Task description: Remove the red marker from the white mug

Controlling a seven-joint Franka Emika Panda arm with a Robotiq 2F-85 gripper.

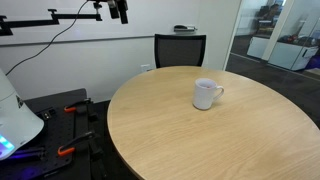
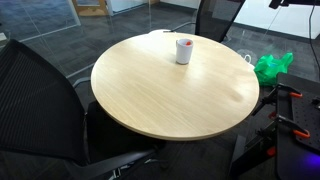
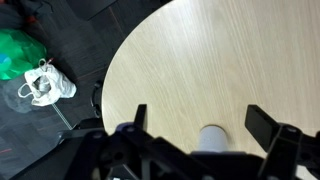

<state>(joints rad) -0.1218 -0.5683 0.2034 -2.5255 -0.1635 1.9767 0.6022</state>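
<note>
A white mug (image 1: 206,94) stands upright on the round wooden table (image 1: 200,130), toward its far side. It shows in both exterior views, and a red tip shows at its mouth in an exterior view (image 2: 185,43). The marker's body is hidden inside. My gripper (image 1: 118,9) hangs high above the table, apart from the mug. In the wrist view the gripper (image 3: 198,112) is open and empty. The mug (image 3: 212,138) lies far below between the fingers, partly hidden by the gripper body.
A black office chair (image 1: 180,48) stands behind the table, and another (image 2: 40,100) at its near side. A green bag (image 2: 272,66) and a white plastic bag (image 3: 45,82) lie on the floor beside the table. Tools with orange handles (image 1: 66,110) sit on a dark bench.
</note>
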